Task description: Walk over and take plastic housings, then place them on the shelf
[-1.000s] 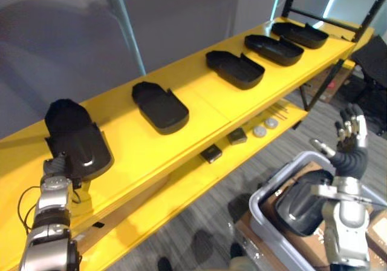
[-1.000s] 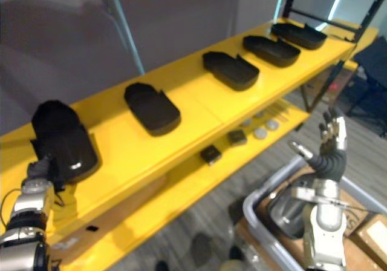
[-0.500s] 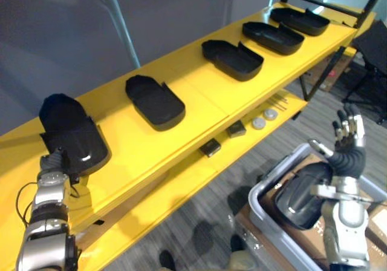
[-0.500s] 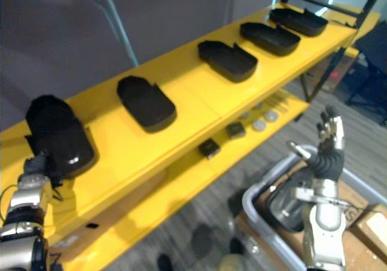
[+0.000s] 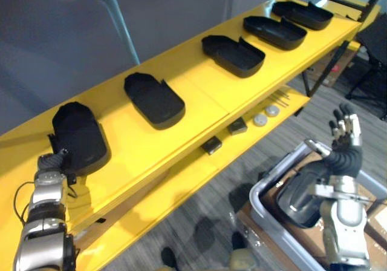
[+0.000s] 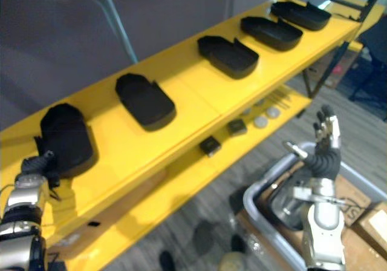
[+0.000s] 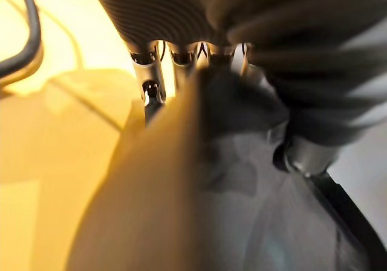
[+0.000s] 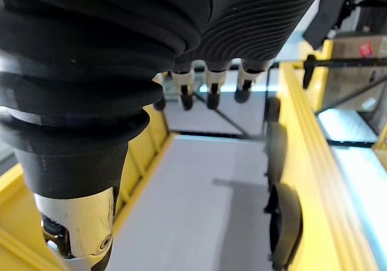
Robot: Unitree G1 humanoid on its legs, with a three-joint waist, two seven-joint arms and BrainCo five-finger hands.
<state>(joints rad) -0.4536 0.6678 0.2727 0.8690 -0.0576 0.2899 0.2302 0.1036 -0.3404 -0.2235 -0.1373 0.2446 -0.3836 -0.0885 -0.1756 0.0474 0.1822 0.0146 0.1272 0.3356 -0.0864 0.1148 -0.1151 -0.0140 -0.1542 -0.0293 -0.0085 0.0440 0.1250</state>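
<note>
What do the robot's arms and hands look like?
The left arm and right arm are silver-grey, built of rounded segments. The right hand has slim silver fingers with dark tips above a dark ribbed cover; the left hand wears the same dark cover.

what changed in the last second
The left hand has lowered the leftmost housing from tilted to flat on the yellow shelf and stays at its near edge. The open right hand stayed raised over the grey bin; the other four housings did not move.
</note>
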